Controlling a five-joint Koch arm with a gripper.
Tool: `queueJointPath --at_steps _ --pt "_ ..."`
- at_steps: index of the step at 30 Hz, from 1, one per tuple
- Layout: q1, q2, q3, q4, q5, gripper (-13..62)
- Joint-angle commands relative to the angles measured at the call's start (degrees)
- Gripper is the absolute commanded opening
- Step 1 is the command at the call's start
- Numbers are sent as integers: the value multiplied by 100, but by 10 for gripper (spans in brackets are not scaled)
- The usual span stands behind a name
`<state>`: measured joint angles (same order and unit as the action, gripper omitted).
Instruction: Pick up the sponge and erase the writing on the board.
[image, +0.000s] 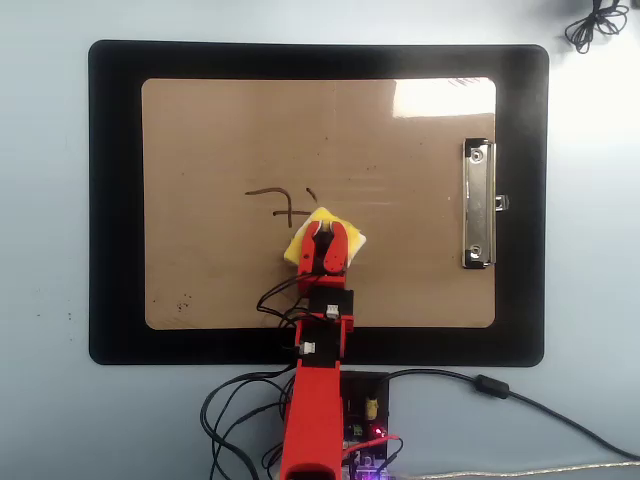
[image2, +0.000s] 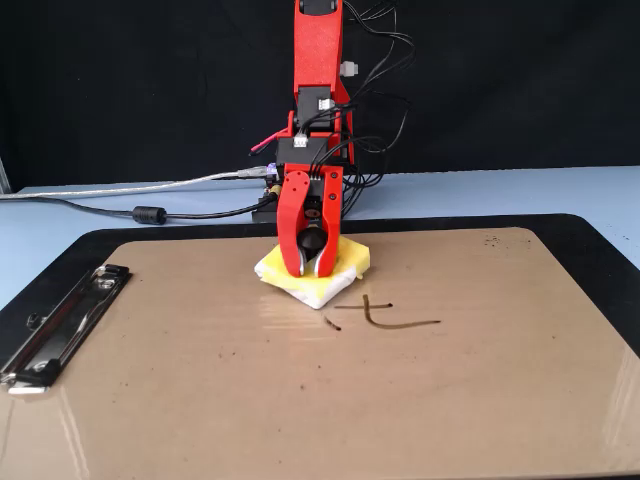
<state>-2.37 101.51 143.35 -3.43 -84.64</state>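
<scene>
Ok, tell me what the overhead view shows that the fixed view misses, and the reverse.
Only the overhead view shows the whole black mat around the board, and a cable coil in the top right corner. Only the fixed view shows the black backdrop and the sponge's white underside. Both show the tool shut on the sponge, the leftover writing, the board and its clip.
</scene>
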Motion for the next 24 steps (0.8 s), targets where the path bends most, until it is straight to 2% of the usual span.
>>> queueJointPath --at_steps 1,6,8,13,15,17,21,24 --pt "-422 -721 -571 -422 -105 -78" --pt "-1037 -3393 -2558 -1477 -615 -78" --pt "-1028 -3050 -2312 -1424 -598 -78" --pt "-993 -211 492 -1415 -571 -78" --pt "-1028 229 1011 -1415 -563 -78" --pt "-1099 18 747 -1433 -563 -78" --pt "-1345 -1714 -923 -1441 -598 -78" --pt "-1336 -1986 -1459 -1397 -589 -78"
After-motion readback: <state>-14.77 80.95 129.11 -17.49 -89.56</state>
